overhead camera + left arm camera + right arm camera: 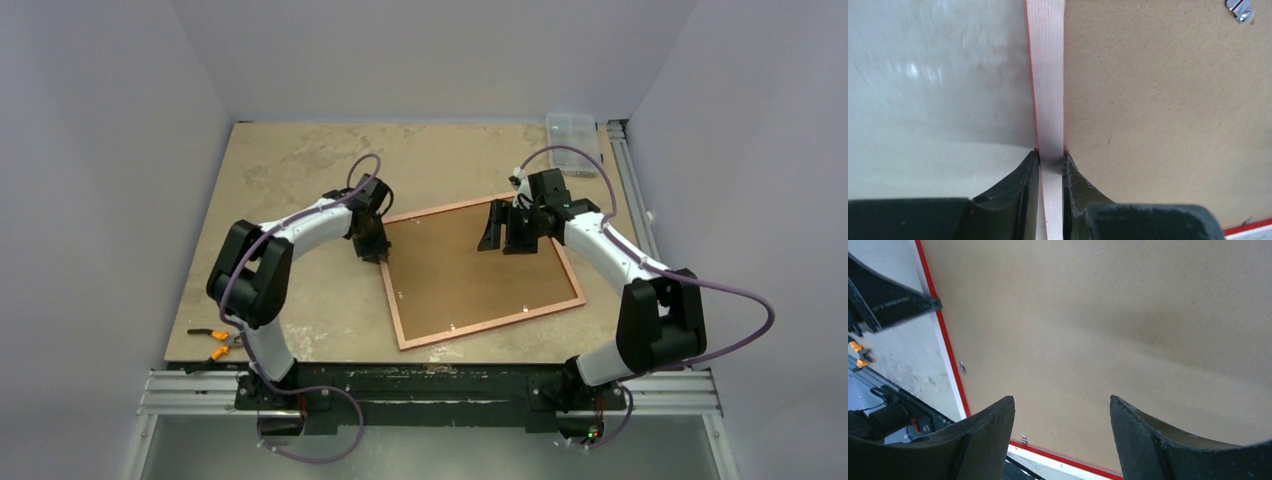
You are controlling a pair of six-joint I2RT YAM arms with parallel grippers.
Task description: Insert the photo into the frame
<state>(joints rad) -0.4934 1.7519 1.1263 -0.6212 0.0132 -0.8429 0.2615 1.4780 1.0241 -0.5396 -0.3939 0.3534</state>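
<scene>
The frame [494, 322] lies face down in the middle of the table, its copper-brown rim around a plain brown backing board [470, 275]. The photo is out of view. My left gripper [377, 250] is at the frame's left edge. In the left wrist view its fingers [1051, 156] are shut on that pale, red-lipped edge [1047, 75], one on each side. My right gripper [500, 238] hovers over the board's far right part. Its fingers [1062, 402] stand wide open with nothing between them, above the board [1108, 315] and the frame's red rim [943, 340].
A clear plastic box [573, 130] sits at the back right corner. Orange-handled pliers [215, 343] lie at the front left edge. Metal rails [625, 170] run along the table's right side. A small metal tab [1240, 11] sticks out over the board.
</scene>
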